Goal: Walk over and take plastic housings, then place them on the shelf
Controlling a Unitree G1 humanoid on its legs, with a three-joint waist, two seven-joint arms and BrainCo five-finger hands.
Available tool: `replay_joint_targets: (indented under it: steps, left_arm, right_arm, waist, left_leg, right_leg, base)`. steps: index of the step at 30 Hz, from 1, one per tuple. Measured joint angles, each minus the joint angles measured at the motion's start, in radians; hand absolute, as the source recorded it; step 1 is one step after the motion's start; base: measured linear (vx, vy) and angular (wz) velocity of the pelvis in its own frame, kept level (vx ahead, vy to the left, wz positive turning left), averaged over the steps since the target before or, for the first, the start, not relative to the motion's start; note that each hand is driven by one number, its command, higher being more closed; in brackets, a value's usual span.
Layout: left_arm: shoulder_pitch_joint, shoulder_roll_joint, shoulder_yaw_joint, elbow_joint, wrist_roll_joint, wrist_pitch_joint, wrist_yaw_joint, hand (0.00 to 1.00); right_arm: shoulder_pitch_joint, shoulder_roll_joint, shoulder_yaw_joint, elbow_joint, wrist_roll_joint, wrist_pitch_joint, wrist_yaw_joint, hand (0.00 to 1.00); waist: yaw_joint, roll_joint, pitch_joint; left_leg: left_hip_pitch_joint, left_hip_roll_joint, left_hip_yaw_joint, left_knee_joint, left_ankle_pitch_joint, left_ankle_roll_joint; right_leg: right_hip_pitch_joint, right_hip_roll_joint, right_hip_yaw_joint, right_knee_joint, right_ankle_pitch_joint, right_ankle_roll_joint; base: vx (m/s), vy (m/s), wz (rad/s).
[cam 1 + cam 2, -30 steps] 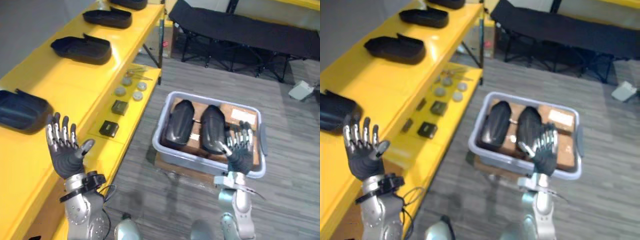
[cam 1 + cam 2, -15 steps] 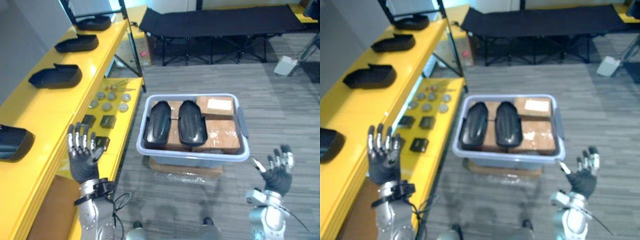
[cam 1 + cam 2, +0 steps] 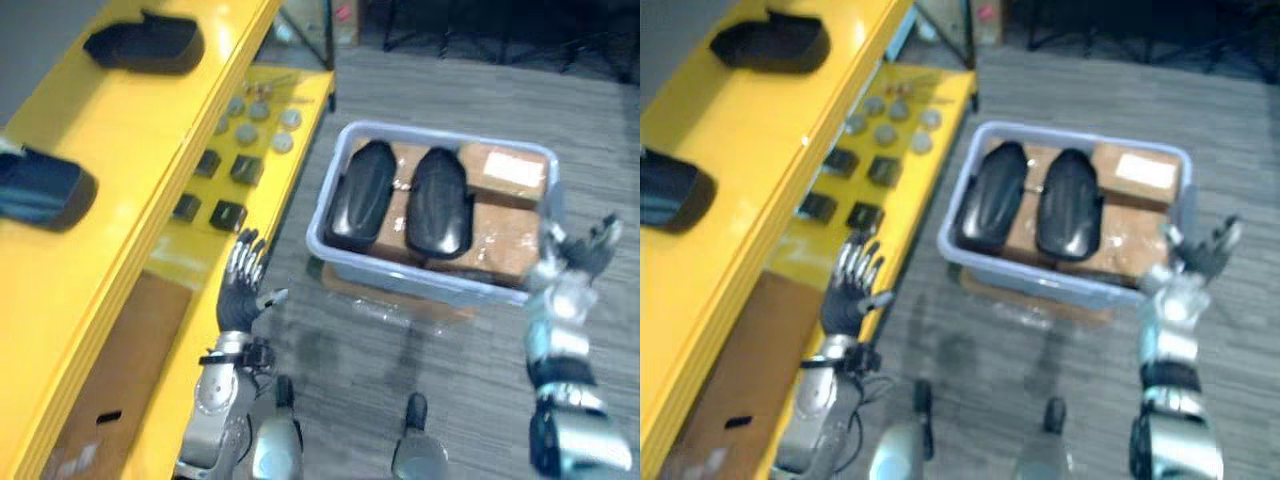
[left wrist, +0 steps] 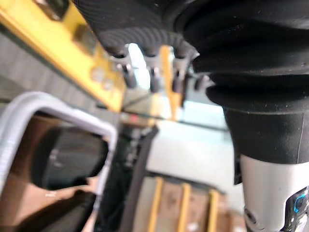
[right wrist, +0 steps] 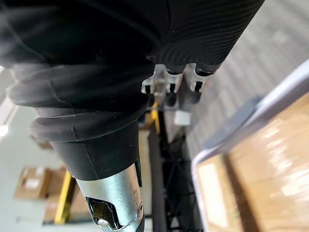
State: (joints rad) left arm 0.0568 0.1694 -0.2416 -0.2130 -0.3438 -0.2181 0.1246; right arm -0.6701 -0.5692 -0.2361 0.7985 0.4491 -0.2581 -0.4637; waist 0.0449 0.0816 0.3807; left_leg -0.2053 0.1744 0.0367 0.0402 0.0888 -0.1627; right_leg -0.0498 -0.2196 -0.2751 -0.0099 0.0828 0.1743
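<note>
Two black plastic housings [image 3: 362, 194] [image 3: 440, 202] lie side by side on cardboard boxes inside a grey bin [image 3: 420, 282] on the floor. More black housings [image 3: 145, 44] [image 3: 40, 188] rest on the yellow shelf [image 3: 110, 130] at the left. My left hand [image 3: 241, 297] is raised with straight fingers between the shelf and the bin, holding nothing. My right hand [image 3: 582, 253] is open beside the bin's right end, empty. A housing [image 4: 67, 157] and the bin's rim [image 4: 58, 113] show past the left hand in the left wrist view.
On the shelf's lower level [image 3: 300, 110] lie several round grey parts [image 3: 258, 110] and small black blocks [image 3: 228, 215]. A brown panel [image 3: 120, 360] sits on the lower level nearer me. Grey plank floor [image 3: 350, 360] lies between shelf and bin.
The whole picture has shifted, so the camera moved. My right hand went down to beside the bin's right end. My left hand stays raised and open.
</note>
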Motion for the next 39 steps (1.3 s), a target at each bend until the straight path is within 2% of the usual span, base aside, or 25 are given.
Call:
replay_joint_targets:
  steps: [4, 7, 14, 15, 18, 20, 23, 26, 29, 31, 33, 34, 35, 36, 39]
  left_arm:
    - [-0.024, 0.022, -0.041, 0.050, -0.003, -0.001, 0.001, 0.00]
    - [-0.044, 0.021, -0.071, 0.067, -0.003, -0.021, 0.000, 0.00]
    - [-0.102, 0.016, -0.159, 0.181, -0.012, -0.026, 0.014, 0.00]
    - [-0.106, 0.013, -0.174, 0.196, -0.012, -0.027, 0.018, 0.00]
    - [-0.104, 0.007, -0.195, 0.204, -0.013, -0.037, 0.035, 0.00]
    - [-0.107, 0.004, -0.217, 0.227, -0.013, -0.037, 0.056, 0.00]
    - [-0.103, -0.023, -0.236, 0.247, -0.015, -0.038, 0.071, 0.00]
    - [-0.101, -0.028, -0.250, 0.245, -0.044, -0.044, 0.072, 0.00]
    - [-0.100, -0.030, -0.259, 0.245, -0.050, -0.046, 0.083, 0.00]
    - [-0.100, -0.031, -0.263, 0.246, -0.051, -0.050, 0.092, 0.00]
    - [-0.103, -0.031, -0.264, 0.254, -0.052, -0.054, 0.093, 0.00]
    - [-0.103, -0.031, -0.264, 0.257, -0.052, -0.055, 0.093, 0.00]
    - [-0.104, -0.031, -0.265, 0.266, -0.052, -0.057, 0.093, 0.00]
    - [-0.107, -0.031, -0.267, 0.275, -0.052, -0.059, 0.093, 0.00]
    - [-0.114, -0.030, -0.281, 0.286, -0.052, -0.061, 0.100, 0.00]
  right_arm:
    - [-0.109, -0.040, 0.056, 0.098, 0.030, 0.010, 0.007, 0.00]
    - [-0.196, -0.074, 0.119, 0.186, 0.030, 0.067, 0.012, 0.00]
    - [-0.438, -0.159, 0.181, 0.388, 0.024, 0.242, 0.026, 0.00]
    - [-0.448, -0.174, 0.180, 0.410, 0.015, 0.280, 0.018, 0.00]
    - [-0.451, -0.186, 0.177, 0.451, 0.005, 0.333, -0.023, 0.00]
    - [-0.453, -0.187, 0.159, 0.493, 0.003, 0.384, -0.067, 0.00]
    - [-0.470, -0.224, 0.126, 0.512, -0.017, 0.420, -0.133, 0.00]
    - [-0.491, -0.253, 0.119, 0.514, -0.033, 0.454, -0.145, 0.00]
    - [-0.486, -0.255, 0.119, 0.526, -0.062, 0.493, -0.117, 0.00]
    - [-0.484, -0.262, 0.124, 0.527, -0.079, 0.503, -0.068, 0.00]
    - [-0.481, -0.288, 0.155, 0.527, -0.117, 0.517, 0.026, 0.00]
    - [-0.481, -0.292, 0.159, 0.527, -0.128, 0.520, 0.047, 0.00]
    - [-0.480, -0.301, 0.161, 0.528, -0.148, 0.523, 0.080, 1.00]
    - [-0.474, -0.311, 0.175, 0.528, -0.175, 0.526, 0.119, 1.00]
    - [-0.471, -0.341, 0.221, 0.554, -0.242, 0.528, 0.177, 1.00]
  waist:
    - [0.017, 0.004, 0.017]
    - [0.036, 0.009, 0.025]
    - [0.065, 0.064, 0.077]
    - [0.072, 0.075, 0.085]
    - [0.082, 0.079, 0.085]
    - [0.084, 0.083, 0.087]
    - [0.092, 0.110, 0.099]
    - [0.104, 0.128, 0.107]
    - [0.104, 0.132, 0.109]
    - [0.104, 0.132, 0.109]
    - [0.108, 0.132, 0.109]
    - [0.109, 0.132, 0.109]
    - [0.110, 0.132, 0.109]
    - [0.109, 0.132, 0.109]
    - [0.112, 0.133, 0.109]
  left_leg:
    - [-0.011, -0.017, -0.028, -0.005, 0.009, 0.003]
    - [-0.034, -0.019, -0.034, -0.001, 0.012, 0.007]
    - [-0.078, -0.024, -0.061, -0.001, 0.032, 0.013]
    - [-0.082, -0.024, -0.064, -0.001, 0.033, 0.013]
    - [-0.115, -0.024, -0.070, 0.005, 0.038, 0.012]
    - [-0.131, -0.026, -0.081, 0.008, 0.042, 0.013]
    - [-0.135, -0.031, -0.083, 0.017, 0.042, 0.014]
    - [-0.158, -0.033, -0.082, 0.026, 0.045, 0.018]
    - [-0.172, -0.033, -0.081, 0.026, 0.051, 0.019]
    - [-0.180, -0.033, -0.081, 0.027, 0.053, 0.018]
    - [-0.186, -0.033, -0.082, 0.023, 0.057, 0.018]
    - [-0.187, -0.033, -0.082, 0.023, 0.058, 0.018]
    - [-0.193, -0.033, -0.083, 0.024, 0.059, 0.019]
    - [-0.201, -0.033, -0.086, 0.024, 0.062, 0.017]
    - [-0.220, -0.032, -0.103, 0.023, 0.070, 0.016]
  right_leg:
    - [-0.003, -0.015, -0.030, 0.025, 0.002, 0.001]
    - [-0.025, -0.019, -0.045, 0.041, 0.002, 0.001]
    - [-0.061, -0.022, -0.076, 0.061, 0.001, 0.000]
    - [-0.065, -0.023, -0.078, 0.066, 0.000, -0.001]
    - [-0.095, -0.023, -0.080, 0.074, -0.002, -0.004]
    - [-0.111, -0.025, -0.083, 0.085, -0.003, -0.005]
    - [-0.116, -0.032, -0.086, 0.103, -0.006, -0.008]
    - [-0.143, -0.037, -0.085, 0.115, -0.013, -0.006]
    - [-0.164, -0.039, -0.085, 0.127, -0.019, -0.011]
    - [-0.173, -0.040, -0.085, 0.133, -0.020, -0.012]
    - [-0.185, -0.041, -0.086, 0.143, -0.026, -0.013]
    - [-0.188, -0.042, -0.086, 0.147, -0.028, -0.013]
    - [-0.197, -0.044, -0.087, 0.159, -0.035, -0.012]
    - [-0.207, -0.045, -0.092, 0.166, -0.041, -0.013]
    - [-0.223, -0.047, -0.107, 0.186, -0.048, -0.016]
  base:
    - [0.01, 0.032, 0.23]
    - [-0.02, 0.024, 0.10]
    - [-0.06, 0.003, 0.09]
    - [-0.06, -0.002, 0.02]
    - [-0.05, -0.007, 0.03]
    - [-0.03, -0.012, 0.08]
    - [-0.03, 0.006, 0.06]
    - [-0.06, -0.008, -0.04]
    - [-0.06, -0.022, -0.02]
    - [-0.04, -0.015, 0.00]
    - [-0.05, -0.016, 0.01]
    - [-0.04, -0.019, 0.00]
    - [-0.05, -0.028, 0.03]
    - [-0.05, -0.031, 0.05]
    - [-0.03, -0.030, 0.11]
